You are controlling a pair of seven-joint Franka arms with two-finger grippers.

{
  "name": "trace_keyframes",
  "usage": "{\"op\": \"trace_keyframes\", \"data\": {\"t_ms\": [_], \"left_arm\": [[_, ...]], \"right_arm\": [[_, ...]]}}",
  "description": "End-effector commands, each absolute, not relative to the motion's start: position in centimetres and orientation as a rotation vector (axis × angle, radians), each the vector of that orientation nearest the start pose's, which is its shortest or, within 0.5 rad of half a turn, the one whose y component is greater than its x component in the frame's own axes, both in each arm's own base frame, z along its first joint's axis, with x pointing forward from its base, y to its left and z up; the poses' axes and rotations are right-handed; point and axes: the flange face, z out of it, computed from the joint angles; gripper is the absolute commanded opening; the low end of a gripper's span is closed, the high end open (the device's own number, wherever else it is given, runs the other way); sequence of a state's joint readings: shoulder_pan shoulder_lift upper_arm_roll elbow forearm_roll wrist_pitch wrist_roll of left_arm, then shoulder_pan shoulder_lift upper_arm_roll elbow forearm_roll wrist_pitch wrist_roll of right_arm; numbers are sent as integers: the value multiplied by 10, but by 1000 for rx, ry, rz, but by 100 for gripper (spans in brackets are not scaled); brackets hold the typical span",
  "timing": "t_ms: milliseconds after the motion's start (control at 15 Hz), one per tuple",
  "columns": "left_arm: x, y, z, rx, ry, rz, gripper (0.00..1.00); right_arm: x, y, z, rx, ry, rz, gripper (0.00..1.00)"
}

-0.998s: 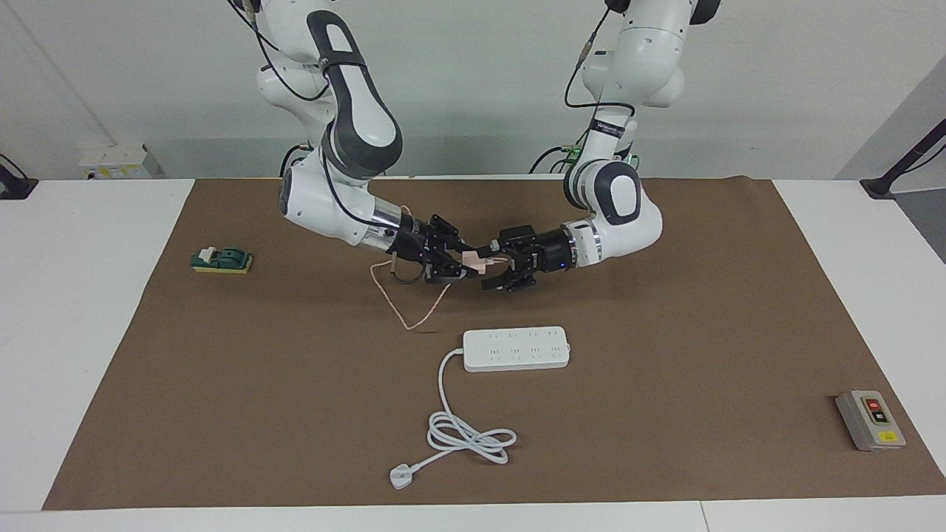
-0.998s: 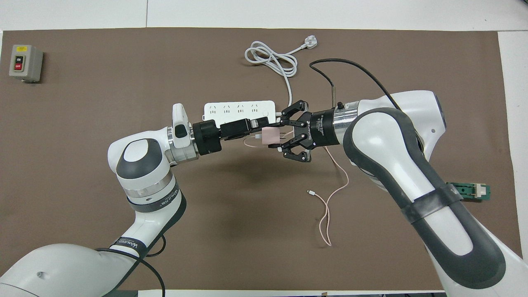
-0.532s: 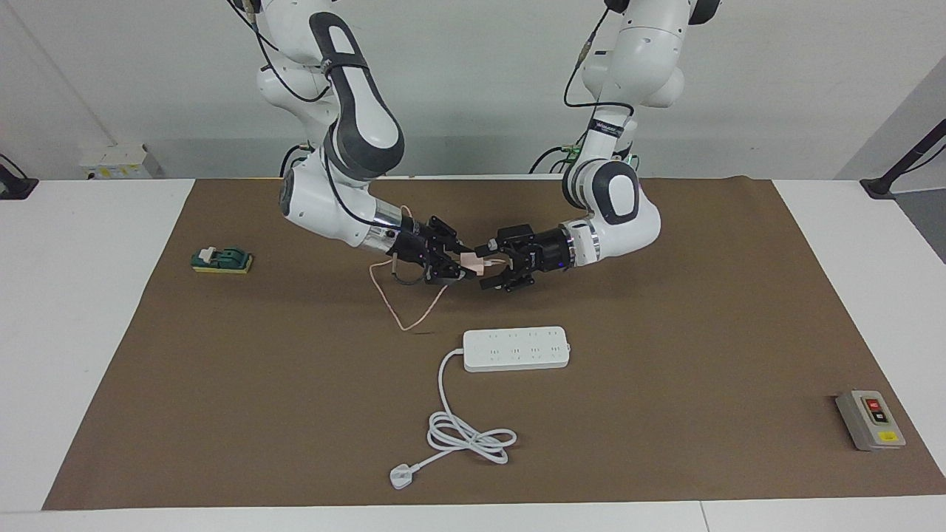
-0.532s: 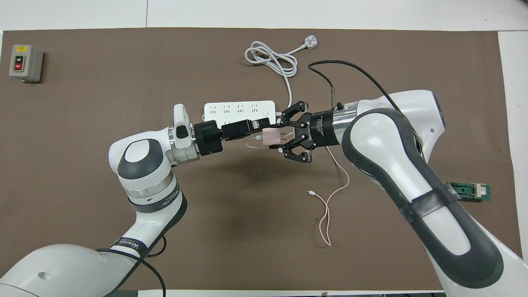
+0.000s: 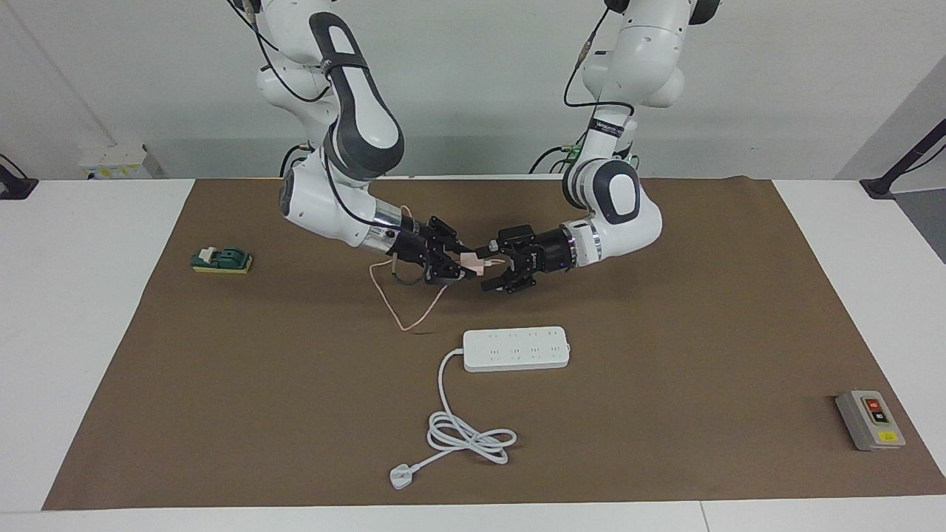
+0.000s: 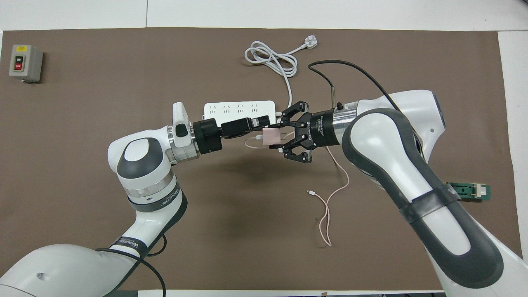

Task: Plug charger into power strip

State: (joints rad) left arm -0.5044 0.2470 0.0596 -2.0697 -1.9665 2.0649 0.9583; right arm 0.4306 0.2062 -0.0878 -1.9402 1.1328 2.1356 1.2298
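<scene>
The charger (image 5: 471, 260), a small pale-pink cube, is held in the air between my two grippers, over the mat nearer to the robots than the power strip (image 5: 516, 348). It also shows in the overhead view (image 6: 271, 136), its prongs pointing at my right gripper. My right gripper (image 6: 284, 135) is shut on its prong end. My left gripper (image 5: 491, 264) is at the cube's other end, touching or nearly touching it. The thin pink cable (image 6: 328, 214) hangs down and trails on the mat. The power strip (image 6: 239, 108) lies flat, partly covered by my left gripper.
The strip's thick white cord (image 5: 471, 436) is coiled farther from the robots and ends in a flat white plug (image 5: 401, 476). A grey button box (image 5: 870, 420) sits at the left arm's end. A small green-and-yellow block (image 5: 222, 260) sits at the right arm's end.
Almost nothing has changed. My left arm has shifted very slightly; the charger stays between the two grippers.
</scene>
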Motion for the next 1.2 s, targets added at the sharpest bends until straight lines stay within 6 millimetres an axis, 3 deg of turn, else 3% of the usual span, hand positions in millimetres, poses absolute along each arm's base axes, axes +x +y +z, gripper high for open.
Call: {"op": "trace_keyframes", "data": {"t_ms": [0, 399, 1131], "left_arm": [[516, -304, 344, 1669, 32, 245, 100], [501, -304, 338, 1639, 20, 200, 100], [493, -306, 333, 1647, 19, 188, 100]], "right_arm": [[562, 243, 399, -1717, 1632, 811, 0], [563, 244, 397, -1718, 1635, 812, 0], [564, 243, 397, -1715, 1638, 810, 0]]}}
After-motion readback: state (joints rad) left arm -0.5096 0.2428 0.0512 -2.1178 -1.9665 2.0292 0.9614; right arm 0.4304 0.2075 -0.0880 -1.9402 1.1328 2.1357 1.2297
